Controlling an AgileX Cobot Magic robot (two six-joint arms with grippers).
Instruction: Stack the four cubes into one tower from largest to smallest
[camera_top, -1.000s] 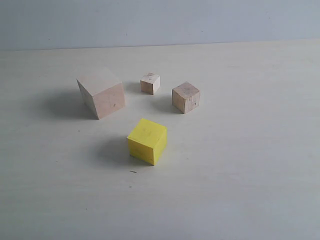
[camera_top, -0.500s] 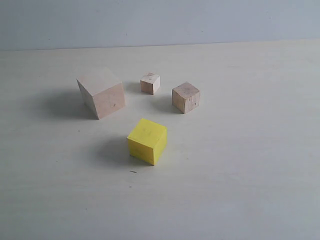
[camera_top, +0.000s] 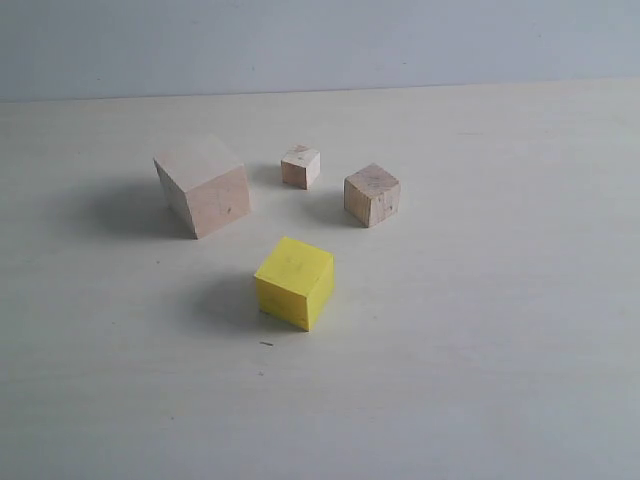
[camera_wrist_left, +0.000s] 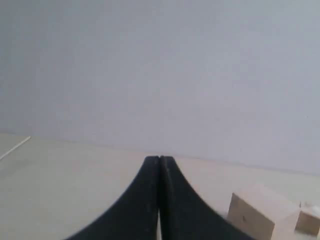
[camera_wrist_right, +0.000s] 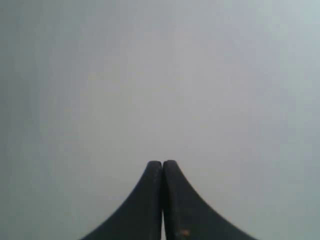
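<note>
Four cubes stand apart on the pale table (camera_top: 480, 350). The large pale wooden cube (camera_top: 203, 186) is at the left, the tiny wooden cube (camera_top: 300, 166) behind the middle, the medium wooden cube (camera_top: 371, 194) to the right. Nearest the front sits the bright yellow cube (camera_top: 294, 282). No tower stands. Neither arm shows in the exterior view. My left gripper (camera_wrist_left: 159, 159) is shut on nothing, with the large cube (camera_wrist_left: 257, 215) and part of another wooden cube (camera_wrist_left: 309, 221) off to one side. My right gripper (camera_wrist_right: 162, 163) is shut, empty, facing only a grey wall.
A grey wall (camera_top: 320, 45) runs behind the table's far edge. A small dark speck (camera_top: 266, 344) lies on the table in front of the yellow cube.
</note>
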